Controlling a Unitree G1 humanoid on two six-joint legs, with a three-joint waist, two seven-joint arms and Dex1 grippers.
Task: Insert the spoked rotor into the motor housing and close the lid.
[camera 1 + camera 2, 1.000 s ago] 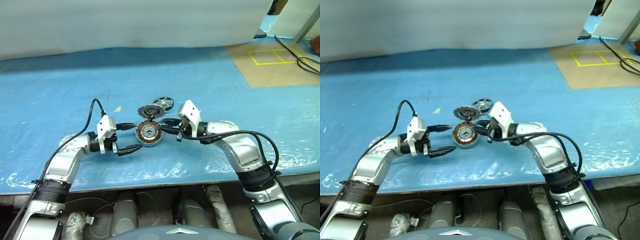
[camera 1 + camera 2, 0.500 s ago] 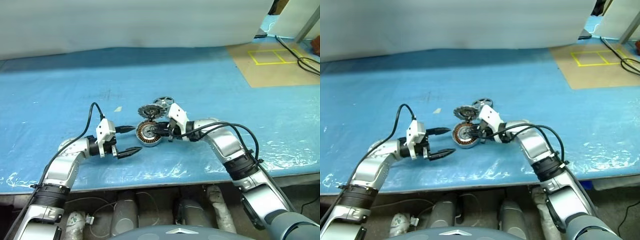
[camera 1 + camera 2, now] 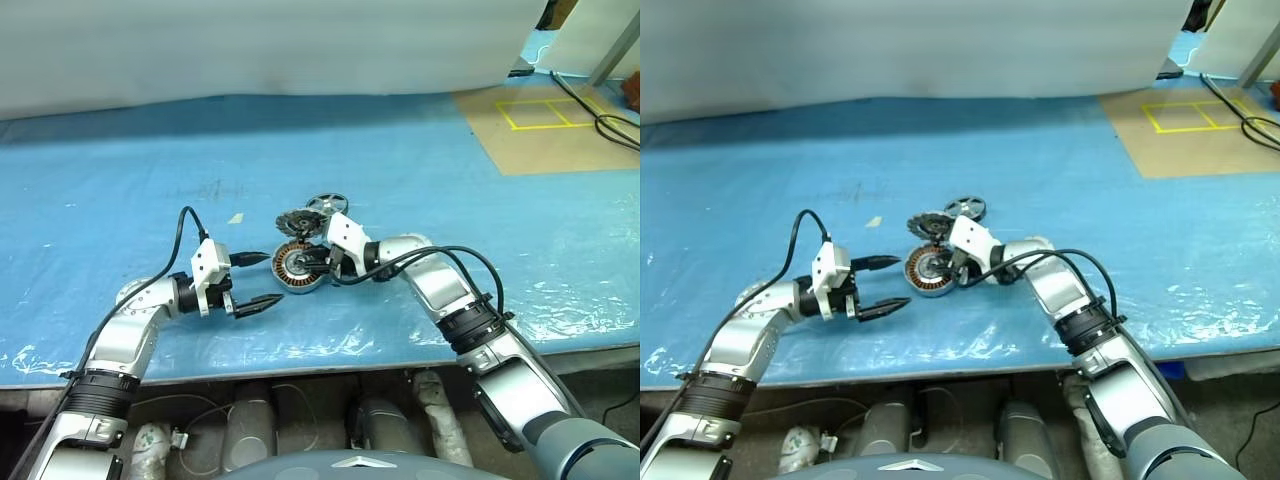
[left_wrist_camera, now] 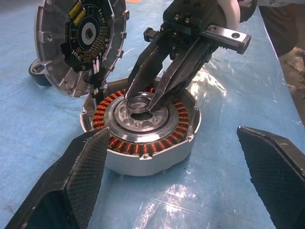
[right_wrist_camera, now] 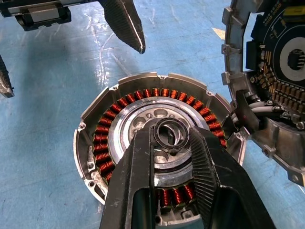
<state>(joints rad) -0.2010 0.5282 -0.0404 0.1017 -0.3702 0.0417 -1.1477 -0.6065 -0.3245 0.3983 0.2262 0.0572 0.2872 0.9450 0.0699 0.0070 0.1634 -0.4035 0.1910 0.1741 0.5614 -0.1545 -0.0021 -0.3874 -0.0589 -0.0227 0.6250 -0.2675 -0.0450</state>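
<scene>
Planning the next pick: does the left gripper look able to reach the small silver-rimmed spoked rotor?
Probably not: the grey motor housing, its raised lid and the right gripper, pinching a metal ring, lie between.

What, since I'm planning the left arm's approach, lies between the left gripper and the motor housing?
Nothing but a stretch of bare blue table cover between the open left gripper and the motor housing, seen in the left wrist view.

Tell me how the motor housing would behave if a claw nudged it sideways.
The motor housing looks like solid metal packed with copper windings, so probably heavy for its size. It sits flat and squat, so likely slides on the glossy blue sheet rather than tipping or rolling.
</scene>
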